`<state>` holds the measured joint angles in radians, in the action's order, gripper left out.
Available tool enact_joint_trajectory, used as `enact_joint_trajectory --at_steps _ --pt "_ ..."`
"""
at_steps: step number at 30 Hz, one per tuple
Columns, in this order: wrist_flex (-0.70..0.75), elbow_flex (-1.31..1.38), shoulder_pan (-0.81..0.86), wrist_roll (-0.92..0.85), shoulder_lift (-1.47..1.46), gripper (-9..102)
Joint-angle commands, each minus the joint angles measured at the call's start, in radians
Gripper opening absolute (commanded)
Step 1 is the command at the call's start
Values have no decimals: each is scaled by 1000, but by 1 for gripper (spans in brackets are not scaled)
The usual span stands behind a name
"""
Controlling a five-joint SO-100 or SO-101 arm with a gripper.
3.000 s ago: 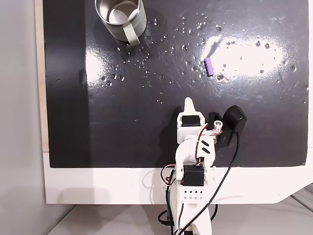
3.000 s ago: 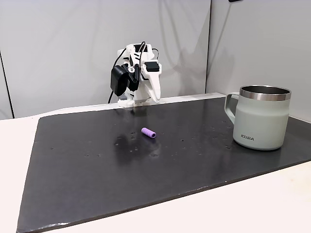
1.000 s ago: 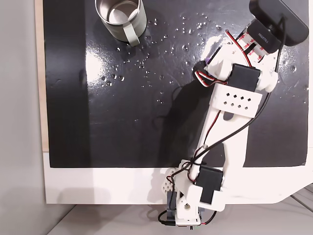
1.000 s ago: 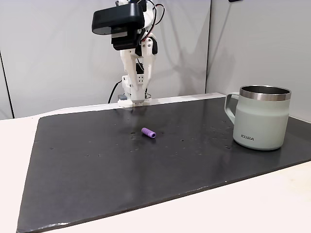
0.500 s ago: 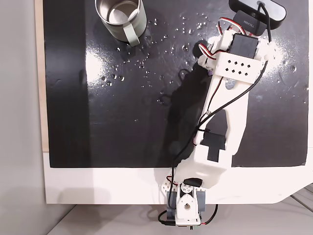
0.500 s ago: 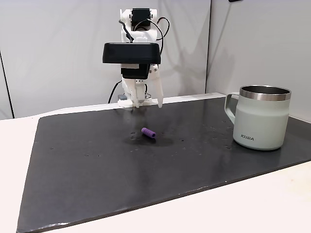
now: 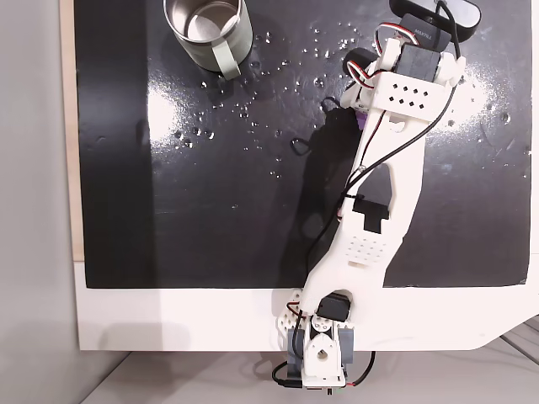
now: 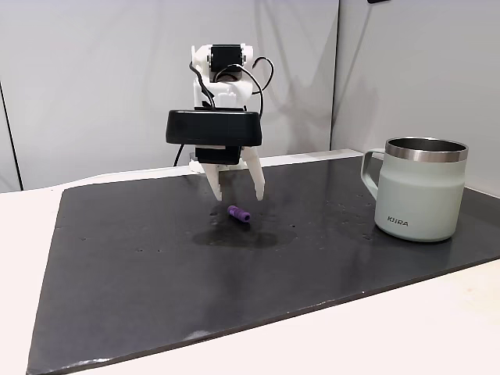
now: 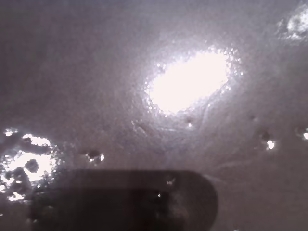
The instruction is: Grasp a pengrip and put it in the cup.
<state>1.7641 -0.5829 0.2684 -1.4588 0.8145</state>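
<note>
The purple pengrip (image 8: 239, 213) lies flat on the black mat (image 8: 156, 273), left of centre in the side fixed view. My gripper (image 8: 240, 196) hangs just above and slightly behind it, open, its two white fingers (image 8: 257, 181) pointing down and spread wider than the tube, with nothing between them. From above, a sliver of the pengrip (image 7: 360, 120) peeks out beside the stretched white arm (image 7: 387, 168), which hides the fingers. The grey-green metal cup (image 8: 422, 190) stands upright at the right, handle toward the arm; from above the cup (image 7: 206, 29) is at the top left. The wrist view is blurred, showing mat and glare.
The mat (image 7: 210, 185) carries many shiny specks and glare patches. A white table border (image 7: 168, 320) runs along the arm's base side, and a grey wall (image 8: 94, 78) rises behind the arm. A wide stretch of mat separates pengrip and cup.
The arm has stretched further out and the gripper has dropped from well above and behind the pengrip to just over it, its fingers now spread apart. Pengrip and cup have not moved.
</note>
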Motion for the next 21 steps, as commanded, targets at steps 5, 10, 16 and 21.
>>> enact_joint_trajectory --at_steps 5,10,16,21 --pt "3 138 5 -8 -74 26" --pt "3 169 0 -8 -117 24" --pt "3 199 -5 -2 -153 15" --pt "3 233 -6 17 -183 3"
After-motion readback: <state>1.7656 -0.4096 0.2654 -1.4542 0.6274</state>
